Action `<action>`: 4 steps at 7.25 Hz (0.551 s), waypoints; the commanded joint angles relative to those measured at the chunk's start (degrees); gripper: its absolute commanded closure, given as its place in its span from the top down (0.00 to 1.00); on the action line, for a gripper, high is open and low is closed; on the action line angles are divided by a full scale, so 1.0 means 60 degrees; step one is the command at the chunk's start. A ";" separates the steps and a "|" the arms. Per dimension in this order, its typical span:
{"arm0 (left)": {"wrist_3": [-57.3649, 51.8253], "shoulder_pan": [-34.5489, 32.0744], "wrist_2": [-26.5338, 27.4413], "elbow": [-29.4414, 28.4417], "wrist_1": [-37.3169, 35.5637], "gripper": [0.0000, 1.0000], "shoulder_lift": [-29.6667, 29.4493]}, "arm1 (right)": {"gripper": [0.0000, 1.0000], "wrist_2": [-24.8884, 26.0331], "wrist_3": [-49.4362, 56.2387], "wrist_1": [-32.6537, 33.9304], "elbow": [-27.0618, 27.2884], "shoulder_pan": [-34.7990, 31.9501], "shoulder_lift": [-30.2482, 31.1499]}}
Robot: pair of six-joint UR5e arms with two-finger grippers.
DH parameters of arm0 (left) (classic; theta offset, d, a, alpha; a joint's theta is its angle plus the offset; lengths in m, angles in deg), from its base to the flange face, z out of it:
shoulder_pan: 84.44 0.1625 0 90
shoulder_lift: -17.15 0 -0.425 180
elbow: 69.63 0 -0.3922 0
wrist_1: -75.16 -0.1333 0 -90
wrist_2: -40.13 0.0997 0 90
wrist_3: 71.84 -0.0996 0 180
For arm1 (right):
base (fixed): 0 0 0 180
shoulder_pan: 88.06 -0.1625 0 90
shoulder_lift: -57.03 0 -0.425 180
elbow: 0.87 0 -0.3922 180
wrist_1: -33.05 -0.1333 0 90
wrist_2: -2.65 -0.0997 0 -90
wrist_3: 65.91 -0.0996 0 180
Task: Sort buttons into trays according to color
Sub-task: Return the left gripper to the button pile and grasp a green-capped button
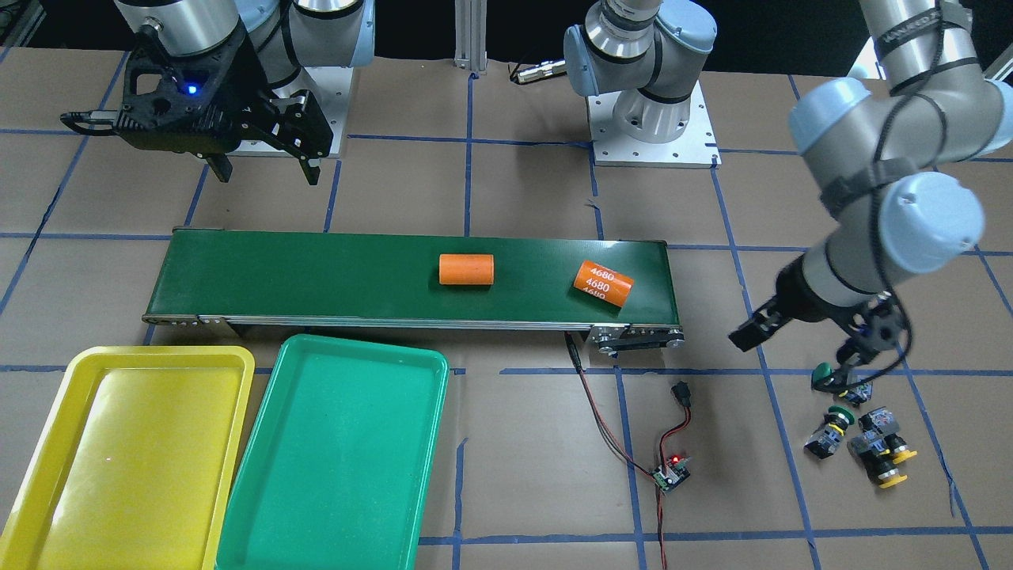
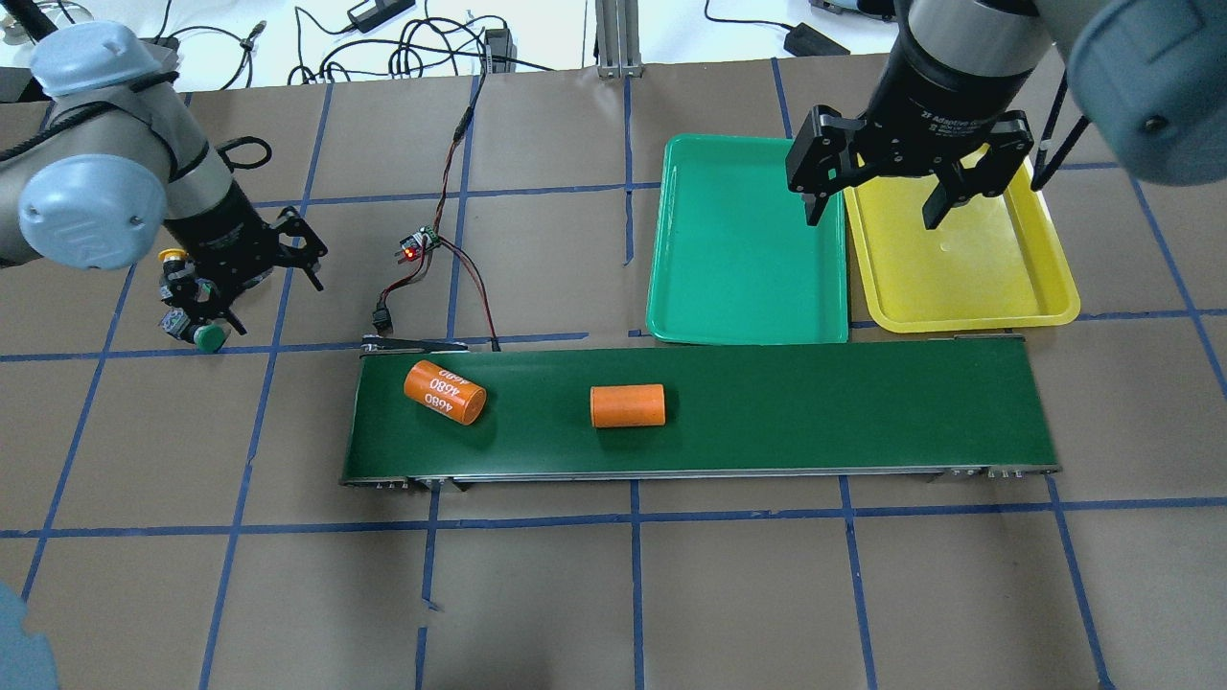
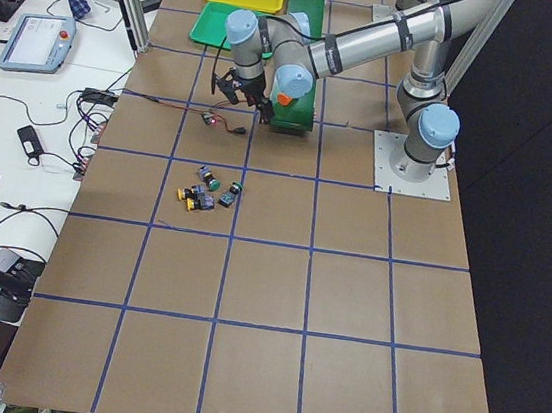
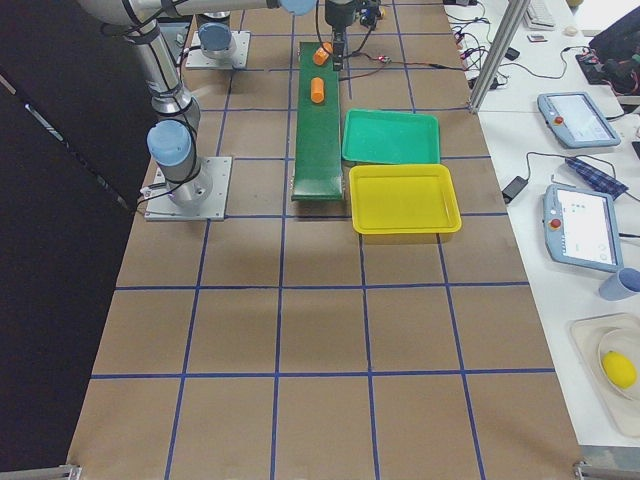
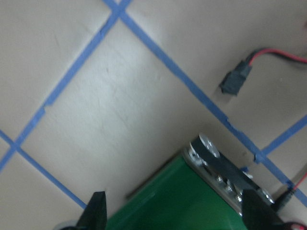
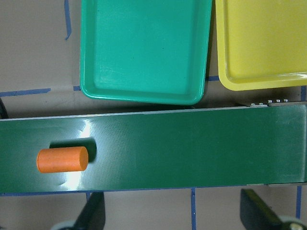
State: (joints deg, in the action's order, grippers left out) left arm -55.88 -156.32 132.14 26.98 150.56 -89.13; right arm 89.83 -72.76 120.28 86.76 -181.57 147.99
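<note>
buttons (image 1: 870, 435) judged light, stiff, slick-capped | to be gripped across the blocky body | left claw (image 1: 791, 356) spread, empty, off the belt (image 1: 316, 277) end | right claw (image 2: 872, 218) spread, empty

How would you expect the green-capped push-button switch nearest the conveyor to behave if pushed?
The green-capped push-button switch lies on its side, so its round cap would probably make it pivot or roll rather than slide straight. Its blocky dark body looks rigid and likely gives flatter faces to grip than the domed cap.
</note>
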 commanded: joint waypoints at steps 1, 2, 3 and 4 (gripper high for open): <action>-0.4342 0.1268 0.0061 -0.1767 -0.0233 1.00 -0.1439 | 1.00 0.0000 0.0000 -0.0006 0.0000 -0.0001 0.0000; -0.6158 0.1489 0.0032 -0.2239 -0.0262 1.00 -0.2098 | 1.00 0.0000 0.0000 -0.0006 0.0015 -0.0001 0.0000; -0.7728 0.1535 0.0032 -0.2302 -0.0291 1.00 -0.2511 | 1.00 -0.0014 0.0000 -0.0006 0.0015 -0.0001 0.0000; -0.8396 0.1768 0.0046 -0.2158 -0.0436 1.00 -0.2529 | 1.00 -0.0015 0.0000 -0.0006 0.0015 -0.0001 0.0000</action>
State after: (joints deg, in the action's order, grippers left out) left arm -98.13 -147.19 132.36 14.14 148.71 -102.70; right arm 89.78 -72.76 120.24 86.83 -181.58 147.99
